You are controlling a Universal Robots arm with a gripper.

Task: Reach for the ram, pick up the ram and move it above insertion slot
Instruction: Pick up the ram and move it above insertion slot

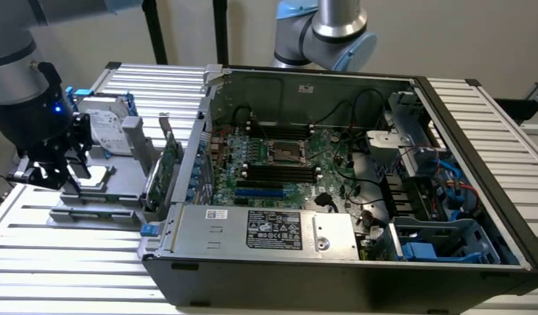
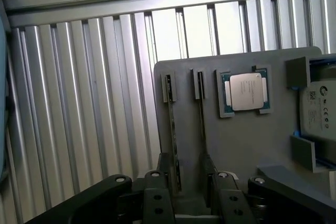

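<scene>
**Item: ram, in holder, not yet gripped**

Ram (image 2: 201, 114): thin stick standing on edge in a slot of the grey fixture (image 2: 236, 145), with a second like stick (image 2: 171, 124) parallel and just beside it. Processor chip (image 2: 245, 92) and hard drive (image 2: 317, 103) sit on the same fixture.

Gripper (image 2: 191, 182): fingers (image 2: 157, 195) spread apart and holding nothing, poised at the near ends of the two sticks (which stick they line up with cannot be told, nor whether they touch).

Exterior view: gripper (image 1: 46, 174) low over the fixture at that view's left, on the slatted table (image 1: 77, 289). Open computer case (image 1: 339, 262) alongside, its black memory slots (image 1: 278, 172) well apart from the ram.
</scene>
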